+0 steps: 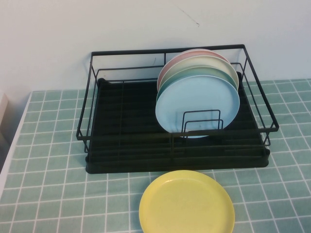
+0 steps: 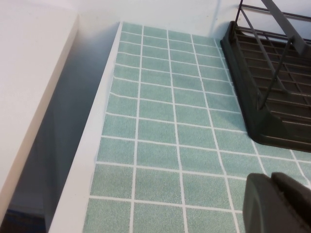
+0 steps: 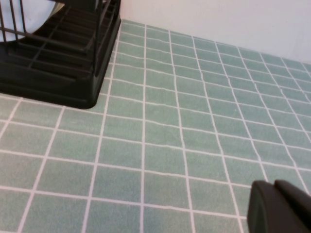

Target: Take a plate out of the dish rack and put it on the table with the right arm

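Note:
The yellow plate (image 1: 187, 203) lies flat on the green-tiled table (image 1: 53, 194), just in front of the black wire dish rack (image 1: 177, 164). Neither arm shows in the high view. My right gripper (image 3: 273, 187) is shut and empty, low over bare tiles to the right of the rack's corner (image 3: 58, 63). My left gripper (image 2: 271, 178) is shut and empty, over tiles to the left of the rack (image 2: 272, 97), near the table's left edge. The yellow plate does not show in either wrist view.
Several plates stand upright in the rack: a light blue plate (image 1: 197, 99) in front, then green, cream and pink ones behind. The table's white left edge (image 2: 92, 145) drops to a gap beside a white surface (image 2: 29, 73). A white wall stands behind the rack.

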`<action>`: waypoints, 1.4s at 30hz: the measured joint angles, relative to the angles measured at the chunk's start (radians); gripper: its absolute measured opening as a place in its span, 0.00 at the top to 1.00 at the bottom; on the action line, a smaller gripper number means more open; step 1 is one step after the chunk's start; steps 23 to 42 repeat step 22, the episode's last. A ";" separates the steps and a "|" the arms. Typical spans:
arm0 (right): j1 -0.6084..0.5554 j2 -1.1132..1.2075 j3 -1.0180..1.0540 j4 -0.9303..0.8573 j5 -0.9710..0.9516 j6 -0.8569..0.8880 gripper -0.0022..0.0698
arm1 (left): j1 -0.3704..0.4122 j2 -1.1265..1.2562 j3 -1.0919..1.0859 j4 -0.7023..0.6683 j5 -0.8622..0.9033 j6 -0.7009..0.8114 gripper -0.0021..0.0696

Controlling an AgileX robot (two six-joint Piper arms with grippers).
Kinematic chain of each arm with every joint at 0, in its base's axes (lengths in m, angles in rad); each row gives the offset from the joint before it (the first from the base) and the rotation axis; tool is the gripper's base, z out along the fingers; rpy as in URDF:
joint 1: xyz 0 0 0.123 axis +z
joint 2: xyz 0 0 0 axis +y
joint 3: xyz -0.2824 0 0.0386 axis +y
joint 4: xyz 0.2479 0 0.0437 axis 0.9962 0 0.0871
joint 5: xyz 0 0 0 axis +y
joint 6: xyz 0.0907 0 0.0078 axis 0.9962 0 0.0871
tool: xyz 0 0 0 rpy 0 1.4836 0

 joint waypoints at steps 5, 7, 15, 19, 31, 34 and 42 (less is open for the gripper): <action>0.000 0.000 0.000 0.000 0.000 0.000 0.97 | 0.000 0.000 0.000 0.016 0.000 0.000 0.98; 0.000 0.000 0.000 0.000 0.000 0.000 0.97 | 0.000 0.000 0.000 0.033 0.000 0.000 0.98; 0.000 0.000 0.000 0.000 0.000 0.000 0.97 | 0.000 0.000 0.000 0.041 0.000 0.000 0.98; 0.000 0.000 0.000 0.000 0.000 0.000 0.97 | 0.000 0.000 0.000 0.041 0.000 0.000 0.98; 0.000 0.000 0.000 0.000 0.000 0.000 0.97 | 0.000 0.000 0.000 0.041 0.000 0.000 0.98; 0.000 0.000 0.000 0.000 0.000 0.000 0.97 | 0.000 0.000 0.000 0.041 0.000 0.000 0.98; 0.000 0.000 0.000 0.000 0.000 0.000 0.97 | 0.000 0.000 0.000 0.041 0.000 0.000 0.98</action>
